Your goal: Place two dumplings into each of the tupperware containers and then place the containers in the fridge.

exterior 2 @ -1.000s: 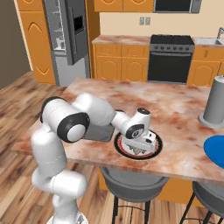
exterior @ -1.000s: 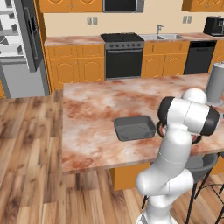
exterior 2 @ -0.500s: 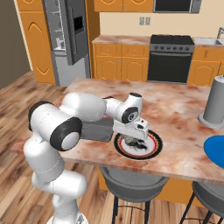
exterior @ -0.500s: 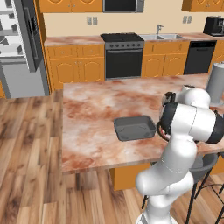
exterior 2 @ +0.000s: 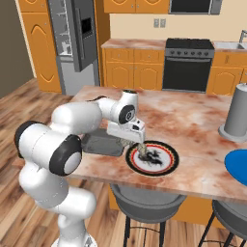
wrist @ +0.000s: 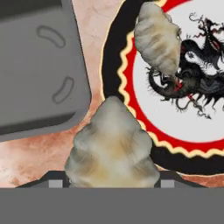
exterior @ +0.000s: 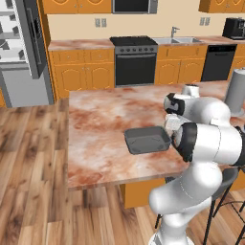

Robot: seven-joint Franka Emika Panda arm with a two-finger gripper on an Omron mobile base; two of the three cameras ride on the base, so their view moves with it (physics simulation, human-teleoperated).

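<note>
Marbled pink-brown stone island counter point(exterior: 105, 124), claw over it.
You've got the two-finger gripper point(wrist: 112, 177) clamped on a lumpy, creased beige dumpling point(wrist: 113, 148), pointed end away from the fingers, above the black-and-red rim of the white round plate point(exterior 2: 166, 166). Second dumpling point(wrist: 157, 37) lies on the plate; smooth dark grey rounded-corner tupperware tray point(exterior: 147, 139) just beside.

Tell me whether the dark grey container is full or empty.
Empty. The dark grey container shows a bare floor in the hand view; one dumpling sits between the claw tips, another on the plate.
</note>
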